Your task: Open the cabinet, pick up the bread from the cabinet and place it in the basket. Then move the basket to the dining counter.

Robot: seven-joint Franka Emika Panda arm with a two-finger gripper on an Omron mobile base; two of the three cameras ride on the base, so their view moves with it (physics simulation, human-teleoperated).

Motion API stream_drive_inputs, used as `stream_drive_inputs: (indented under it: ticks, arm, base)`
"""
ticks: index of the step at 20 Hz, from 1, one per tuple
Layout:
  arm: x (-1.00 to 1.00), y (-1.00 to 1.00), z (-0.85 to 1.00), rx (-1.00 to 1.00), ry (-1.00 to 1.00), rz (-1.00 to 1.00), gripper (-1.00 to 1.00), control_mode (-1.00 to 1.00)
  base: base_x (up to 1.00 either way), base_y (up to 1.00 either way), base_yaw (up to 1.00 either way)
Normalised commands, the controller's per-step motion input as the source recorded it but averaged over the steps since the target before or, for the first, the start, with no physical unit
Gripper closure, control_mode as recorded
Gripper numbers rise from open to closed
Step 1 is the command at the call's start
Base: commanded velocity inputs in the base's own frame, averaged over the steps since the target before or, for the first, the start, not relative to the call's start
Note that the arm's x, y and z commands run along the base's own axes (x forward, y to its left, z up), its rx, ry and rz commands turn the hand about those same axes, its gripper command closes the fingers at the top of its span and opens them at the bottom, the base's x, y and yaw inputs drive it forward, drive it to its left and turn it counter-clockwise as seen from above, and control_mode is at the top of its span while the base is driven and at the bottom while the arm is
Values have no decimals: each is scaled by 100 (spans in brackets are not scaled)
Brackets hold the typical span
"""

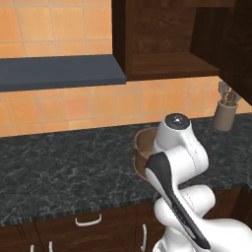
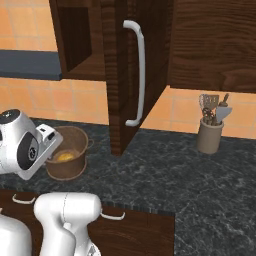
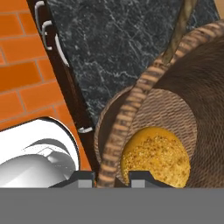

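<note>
Nearest the hand camera is the woven rim of the basket [image 3: 127, 109], a banded tan-and-brown strip that runs straight down between the two dark finger tips of the gripper [image 3: 112, 178] — one tip sits outside the wall, the other inside, so the fingers are pinching the basket's rim. Just past the inner tip lies the bread [image 3: 155, 159], a round golden-yellow loaf with a speckled, crumbly crust, resting on the basket's coiled wicker floor and touching the near wall.

From the right base view the basket [image 2: 67, 160] is a round brown bucket shape, slightly tapered, with a small handle at its right side; it stands on the black marbled worktop [image 2: 175, 175] just beside the arm's white hand, and a yellow patch of bread [image 2: 64, 157] shows inside it. In the left base view the basket [image 1: 142, 150] is half hidden behind the arm.

The cabinet [image 2: 85, 45] hangs above — dark brown wood grain, its tall door [image 2: 120, 75] swung out toward the room, with the long silver bar handle [image 2: 140, 72] running down its face. Its inner shelf [image 1: 167, 64] is bare wood. A grey-tan utensil pot [image 2: 209, 135] holding spatulas stands well apart to the right on the worktop. Orange tiles [image 1: 64, 106] back the wall, and low dark drawers [image 1: 88, 229] with curved handles sit under the worktop's edge.
</note>
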Motion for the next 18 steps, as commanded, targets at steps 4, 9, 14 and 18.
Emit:
stream_drive_inputs:
  ticks: [4, 9, 14, 18]
  arm:
    - [-25, 8, 0, 0, -1, 6, 100, 100]
    - [0, 0, 0, 0, 0, 0, 100, 100]
    - [0, 0, 0, 0, 0, 0, 100, 100]
    - [0, 0, 0, 0, 0, 0, 100, 100]
  base:
    - [-75, 27, 30]
    - [-42, 18, 93]
    - [-16, 0, 100]
    - [-16, 0, 100]
